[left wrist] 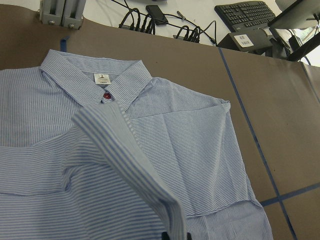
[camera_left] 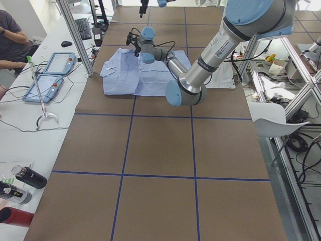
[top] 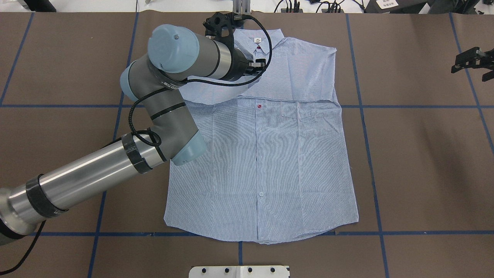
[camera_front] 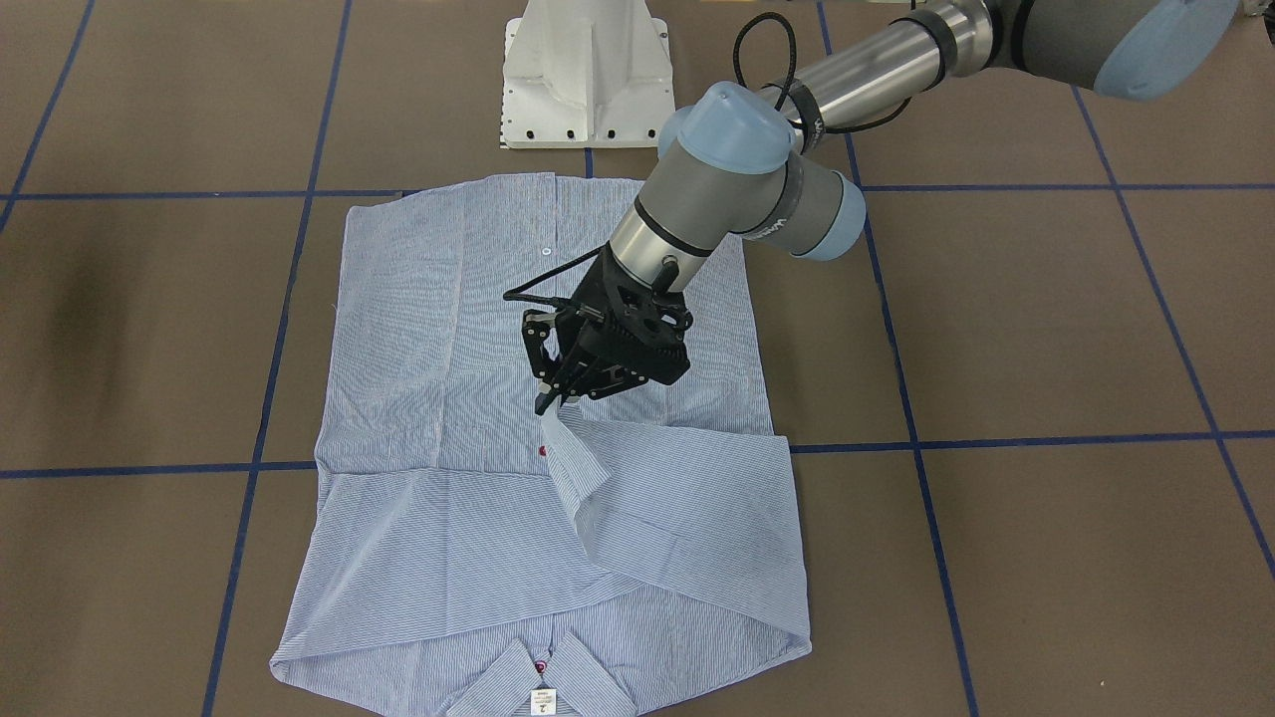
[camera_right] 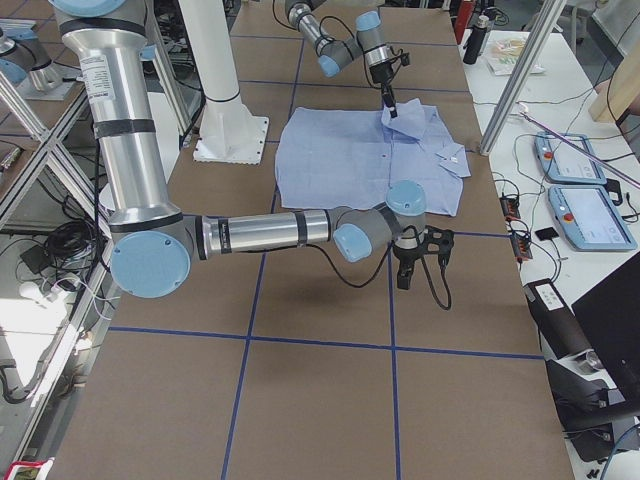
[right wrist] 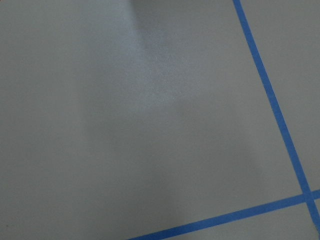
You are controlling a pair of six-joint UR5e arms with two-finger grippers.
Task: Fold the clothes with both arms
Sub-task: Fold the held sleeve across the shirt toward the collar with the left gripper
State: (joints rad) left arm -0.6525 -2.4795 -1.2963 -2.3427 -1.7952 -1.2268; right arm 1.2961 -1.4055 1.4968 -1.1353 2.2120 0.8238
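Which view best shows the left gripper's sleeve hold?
Exterior front-facing: the left gripper pinches the sleeve tip in plain sight. Overhead, the arm hides the pinch; the wrist view shows mostly fabric; side views show it tiny.

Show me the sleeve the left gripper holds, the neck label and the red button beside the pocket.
sleeve (camera_front: 573, 458), front-facing view, the lifted cuff end
neck label (camera_front: 541, 700), front-facing view, its middle
red button (top: 259, 106), overhead view, its centre

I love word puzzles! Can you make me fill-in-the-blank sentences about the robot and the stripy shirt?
The gripper pinching the shirt's sleeve belongs to the robot's ____ arm.
The button beside the chest pocket is coloured ____.
The right gripper holds ____.
The tape lines on the table are coloured ____.
Missing words: left; red; nothing; blue.
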